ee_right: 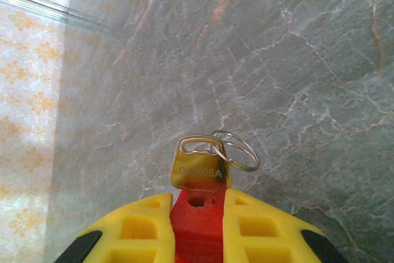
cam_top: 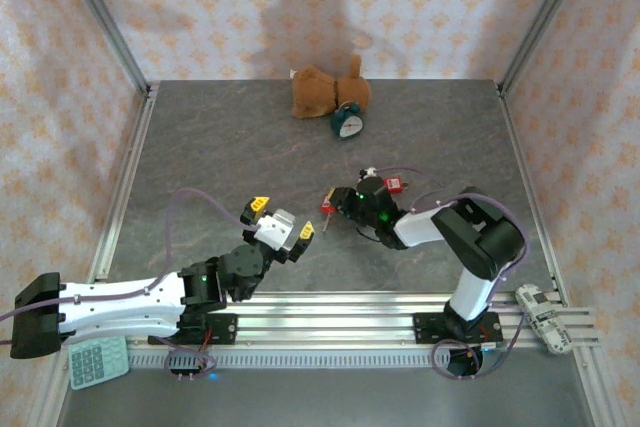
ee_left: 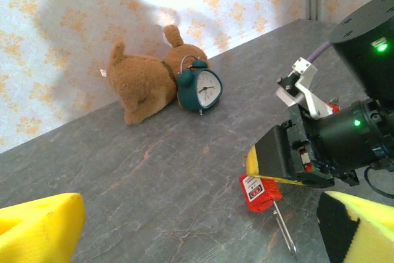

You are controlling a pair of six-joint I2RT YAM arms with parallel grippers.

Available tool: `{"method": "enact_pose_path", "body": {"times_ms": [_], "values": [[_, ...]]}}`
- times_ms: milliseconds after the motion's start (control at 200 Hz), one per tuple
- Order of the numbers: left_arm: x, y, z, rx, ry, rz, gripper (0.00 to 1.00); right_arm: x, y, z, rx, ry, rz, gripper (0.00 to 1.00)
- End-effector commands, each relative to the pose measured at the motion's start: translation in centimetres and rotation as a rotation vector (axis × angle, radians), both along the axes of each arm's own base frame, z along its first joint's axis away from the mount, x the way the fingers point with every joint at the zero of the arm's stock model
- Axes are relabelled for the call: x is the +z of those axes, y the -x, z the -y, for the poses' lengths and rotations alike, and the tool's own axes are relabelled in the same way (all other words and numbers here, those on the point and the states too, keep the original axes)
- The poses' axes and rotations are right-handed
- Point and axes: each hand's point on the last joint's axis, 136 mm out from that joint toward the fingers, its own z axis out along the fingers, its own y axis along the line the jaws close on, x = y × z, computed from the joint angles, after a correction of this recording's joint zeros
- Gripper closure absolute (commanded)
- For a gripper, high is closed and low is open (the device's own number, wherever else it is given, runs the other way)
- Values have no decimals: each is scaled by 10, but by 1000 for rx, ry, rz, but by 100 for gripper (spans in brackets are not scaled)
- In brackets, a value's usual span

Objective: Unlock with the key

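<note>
Yellow-padded left gripper [cam_top: 283, 219] hung spread wide above the grey stone-look table [cam_top: 200, 147], facing the right gripper [cam_top: 336, 201], which was clamped on a red plastic block [ee_right: 198, 226] with a brass key [ee_right: 198, 167] sticking out, blade hidden. Behind, a brown plush toy [cam_top: 318, 92] touched a teal alarm clock [cam_top: 348, 123].

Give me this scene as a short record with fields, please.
left gripper: open, empty
right gripper: shut on the red padlock
brass key: sticks out of the red padlock, pointing away from the right gripper
far edge of table: plush toy and alarm clock, side by side
near left corner: calculator
</note>
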Motion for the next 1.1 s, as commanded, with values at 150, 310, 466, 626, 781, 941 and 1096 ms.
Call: {"method": "enact_pose_path", "body": {"times_ms": [150, 310, 466, 626, 781, 941, 1096], "values": [[-6, 2, -6, 3, 12, -14, 2, 7, -9, -17, 25, -46, 40, 97], [-5, 2, -8, 4, 16, -10, 2, -2, -11, -23, 33, -64, 32, 97], [-6, 2, -8, 2, 11, -11, 2, -16, -10, -18, 19, -29, 9, 93], [-5, 2, -9, 2, 8, -9, 2, -31, -6, -6, -1, 64, -22, 83], [-5, 3, -8, -4, 7, -10, 2, -40, -6, 3, -10, 128, -45, 74], [-5, 3, -7, -8, 7, -11, 2, -45, -6, 9, -23, 160, -67, 67], [-4, 3, -6, -13, 5, -13, 2, -46, -7, 17, -38, 188, -76, 56]]}}
